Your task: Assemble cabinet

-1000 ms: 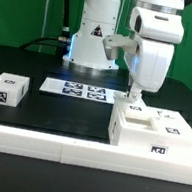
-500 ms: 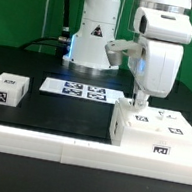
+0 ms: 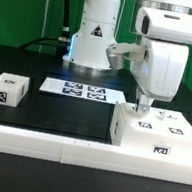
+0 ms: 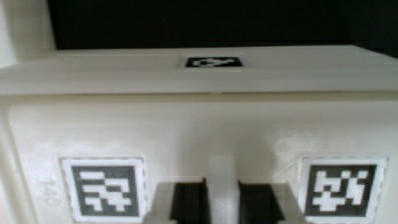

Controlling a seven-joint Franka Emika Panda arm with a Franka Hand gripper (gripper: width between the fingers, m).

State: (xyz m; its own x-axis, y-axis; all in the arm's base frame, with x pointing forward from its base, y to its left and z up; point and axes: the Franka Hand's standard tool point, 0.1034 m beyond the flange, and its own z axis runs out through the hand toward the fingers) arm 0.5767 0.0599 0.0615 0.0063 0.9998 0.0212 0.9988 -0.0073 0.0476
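Observation:
The cabinet (image 3: 168, 139) is a white boxy body with black-and-white tags, at the front on the exterior view's right. My gripper (image 3: 140, 105) hangs straight down over its top near the left end, fingertips at or just above the surface. In the wrist view the cabinet (image 4: 196, 120) fills the picture, with one tag on a farther panel and two tags flanking my gripper (image 4: 222, 192). The two dark fingers (image 4: 187, 202) stand close together with only a narrow pale strip between them. They pinch that strip.
A small white tagged box (image 3: 4, 90) lies at the exterior view's left. The marker board (image 3: 82, 90) lies flat mid-table before the white robot base (image 3: 93, 38). A white ledge (image 3: 64, 152) runs along the table's front edge.
My gripper has moved toward the exterior view's right over the cabinet top. The cabinet's top panel has slid toward the table's front edge; the small box has not moved.

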